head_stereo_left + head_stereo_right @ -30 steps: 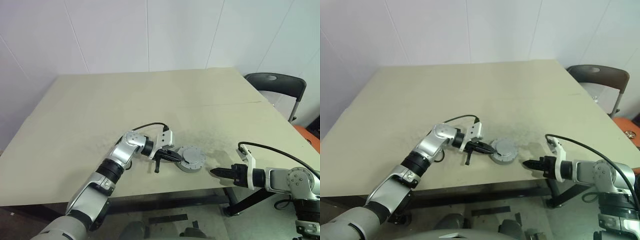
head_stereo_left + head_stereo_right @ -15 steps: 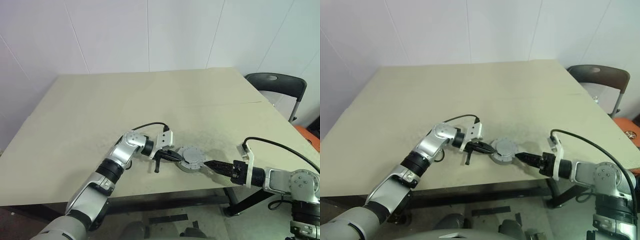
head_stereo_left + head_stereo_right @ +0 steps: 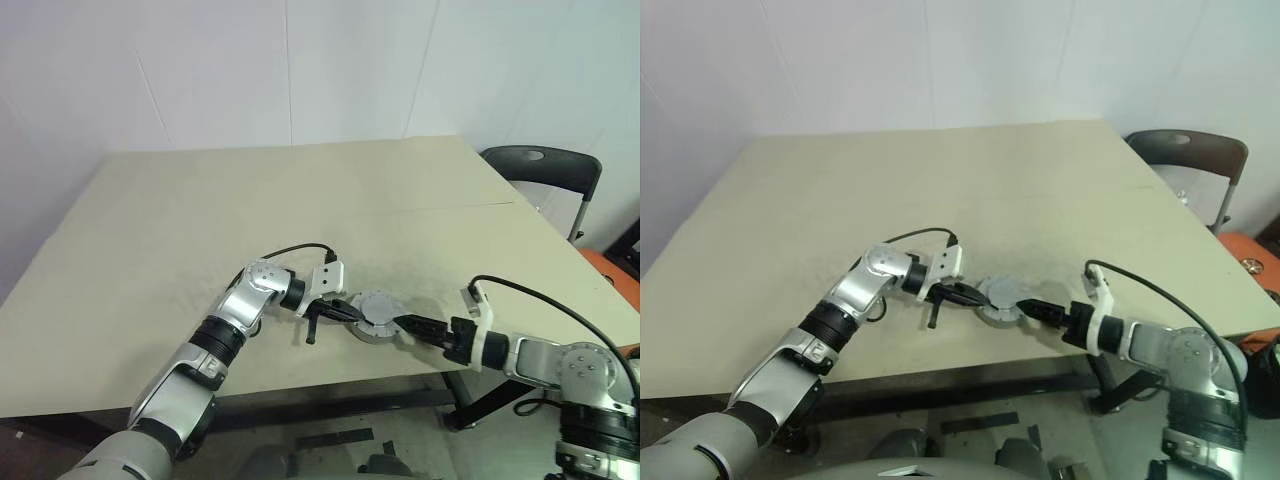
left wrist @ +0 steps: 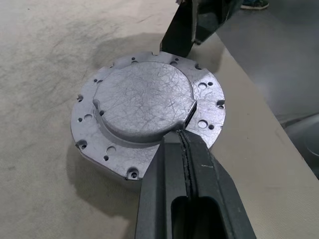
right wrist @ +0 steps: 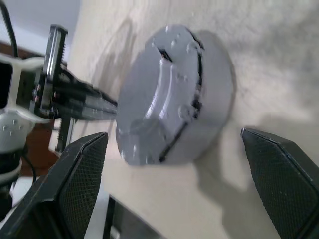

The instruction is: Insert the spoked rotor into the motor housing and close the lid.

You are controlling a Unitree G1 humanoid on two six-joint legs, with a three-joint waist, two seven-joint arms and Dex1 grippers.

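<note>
Sitting near the front edge of the beige tabletop (image 3: 200, 230), the motor housing (image 3: 376, 318) is lying flat with the lid (image 4: 143, 102) closed down on top of it, so the windings inside are hidden. In the left wrist view the lid is showing as a scratched silver-grey disc with a raised round centre and a flange dotted with small holes. A narrow dark seam is running around the side between lid and body in the right wrist view.

The left gripper (image 3: 347, 310) is reaching in from the robot's left, its jaws clenched together with nothing between them, and the joined fingertips (image 4: 175, 142) are resting against the lid's flange at the edge of the raised centre. A black cable is looping over the left wrist.

The right gripper (image 3: 412, 325) is coming at the housing from the robot's right, low over the tabletop. Its jaws are spread wide and grasping nothing; in the right wrist view the two black fingers (image 5: 75, 189) are standing well apart, with the housing between them and beyond their tips. In the head views one finger tip is lying just beside the housing's right side; whether it is touching cannot be told.

A dark chair (image 3: 545, 170) is standing past the far right corner of the tabletop
</note>
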